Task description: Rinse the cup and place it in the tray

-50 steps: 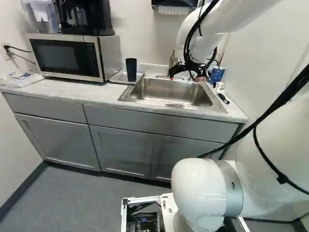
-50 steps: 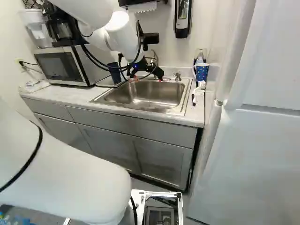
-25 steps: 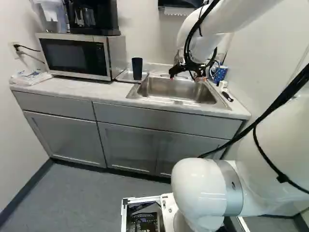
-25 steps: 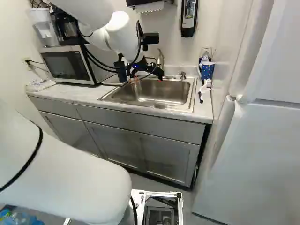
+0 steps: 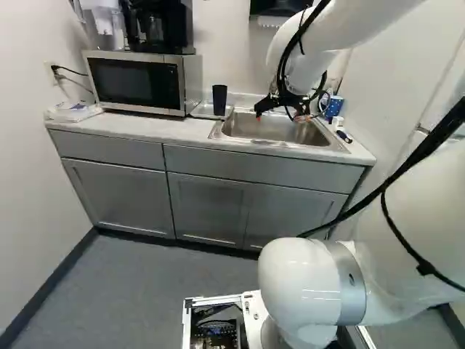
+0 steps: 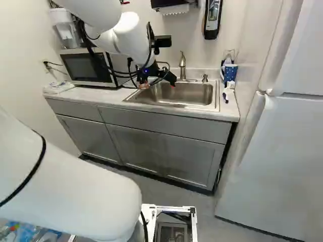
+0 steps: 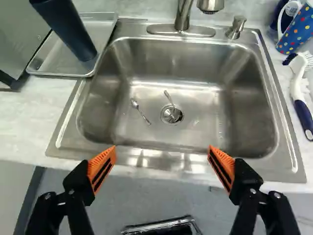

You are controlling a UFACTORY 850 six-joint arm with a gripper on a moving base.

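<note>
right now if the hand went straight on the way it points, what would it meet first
Most likely the sink: the open hand seems aimed down into it, toward the drain and a spoon. Depth is unclear, so the front edge might come first.

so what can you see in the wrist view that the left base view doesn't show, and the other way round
Only the wrist view shows a spoon and a second slim utensil near the drain.

Only the left base view shows the coffee maker and the plastic-wrapped packet.

Both show the gripper, the sink, the dark cup standing in the tray, and the blue mug.
</note>
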